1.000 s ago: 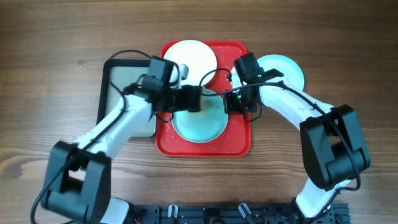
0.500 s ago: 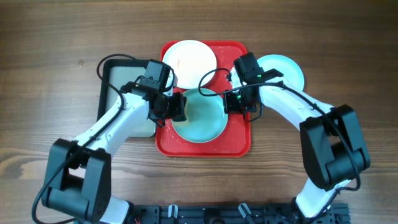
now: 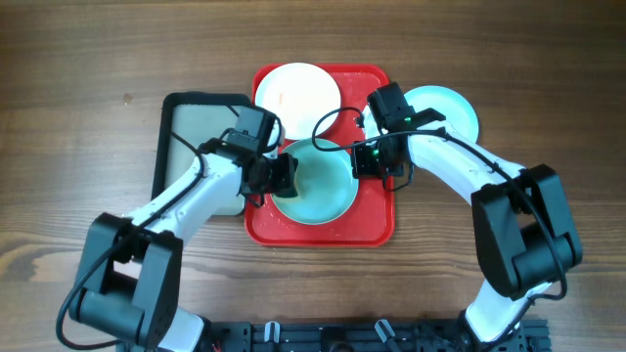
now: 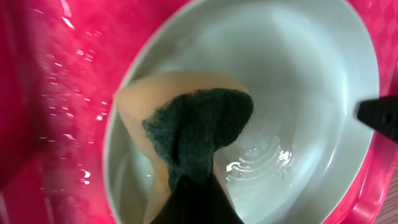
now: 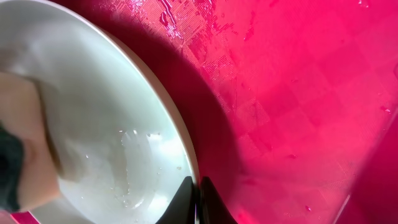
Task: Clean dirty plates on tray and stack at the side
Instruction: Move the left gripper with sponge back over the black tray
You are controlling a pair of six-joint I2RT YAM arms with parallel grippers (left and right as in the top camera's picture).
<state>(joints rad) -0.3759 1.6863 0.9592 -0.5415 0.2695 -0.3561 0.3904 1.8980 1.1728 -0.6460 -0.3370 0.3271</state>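
A brown wood table (image 3: 78, 78) holds the red tray (image 3: 377, 223), with a dark tray (image 3: 196, 117) beside it. From above, the arms cover both sides of the blue-green plate (image 3: 318, 196) on the red tray, and the sponge is hidden. The left wrist view shows it: the left claw (image 4: 193, 196) pinches a tan and green sponge (image 4: 186, 121) on the wet plate. Up close, the right claw (image 5: 198, 196) pinches that plate's rim. A white plate (image 3: 298, 90) sits behind. A second blue-green plate (image 3: 452, 106) lies on the table, partly hidden.
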